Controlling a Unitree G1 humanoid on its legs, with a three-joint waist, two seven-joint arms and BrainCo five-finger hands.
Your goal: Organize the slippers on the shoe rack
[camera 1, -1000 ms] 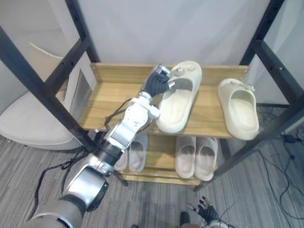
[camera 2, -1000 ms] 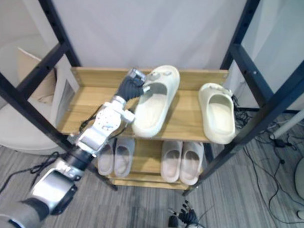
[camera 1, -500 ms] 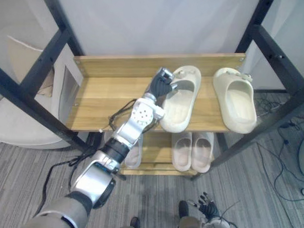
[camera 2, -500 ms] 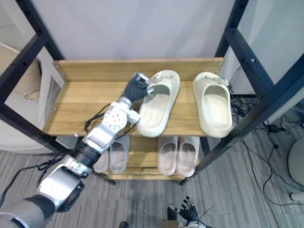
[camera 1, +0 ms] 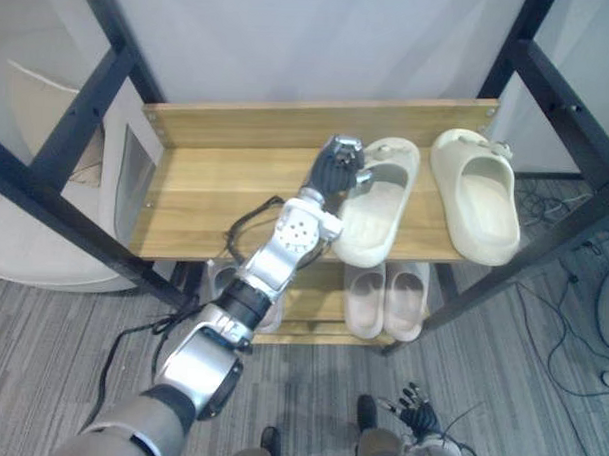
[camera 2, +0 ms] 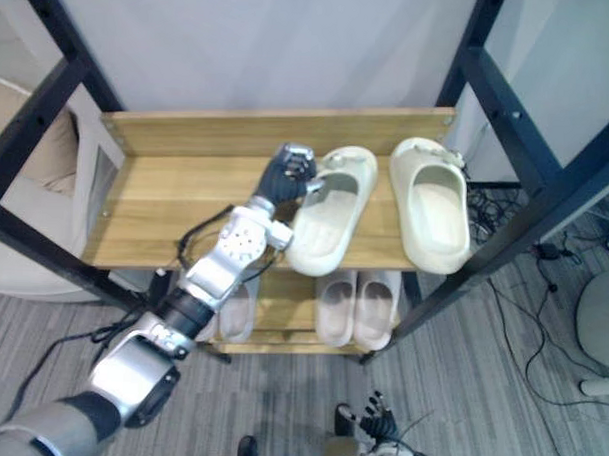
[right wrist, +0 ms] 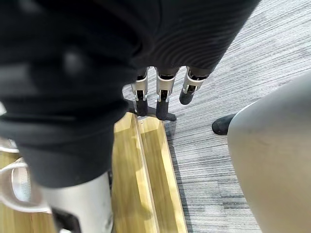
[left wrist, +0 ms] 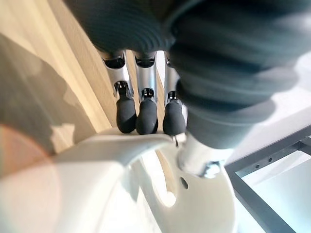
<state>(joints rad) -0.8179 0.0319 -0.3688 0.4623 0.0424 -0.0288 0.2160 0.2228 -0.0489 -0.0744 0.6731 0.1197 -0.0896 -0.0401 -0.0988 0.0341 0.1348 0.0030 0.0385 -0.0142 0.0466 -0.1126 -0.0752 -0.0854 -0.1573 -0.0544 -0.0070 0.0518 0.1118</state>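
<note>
Slipper duty on the shoe rack, and we sweep from the left. The left stretch of the wooden top shelf lies bare. Moving in, we meet the left robot hand, reaching over the shelf's middle. In the wrist view its dark fingertips curl over the strap edge with the thumb on the other side, but the hand is opening, letting go of the tilted cream slipper.

That slipper lies askew, toe leaning right and heel swung left, right at the shelf's front edge. Just beside it, not touching, the straight cream slipper sits square to the back board. Below, a pale pair rests on the lower shelf.

Our read is that we're mid-alignment. We'd do this by sliding rather than lifting, pivoting the heel rightward until both soles run parallel. Then we'd nudge it back from the edge, leaving a small gap so the neighbour isn't knocked.

Far right and low, the right robot hand hangs idle with its fingers straight and relaxed.
</note>
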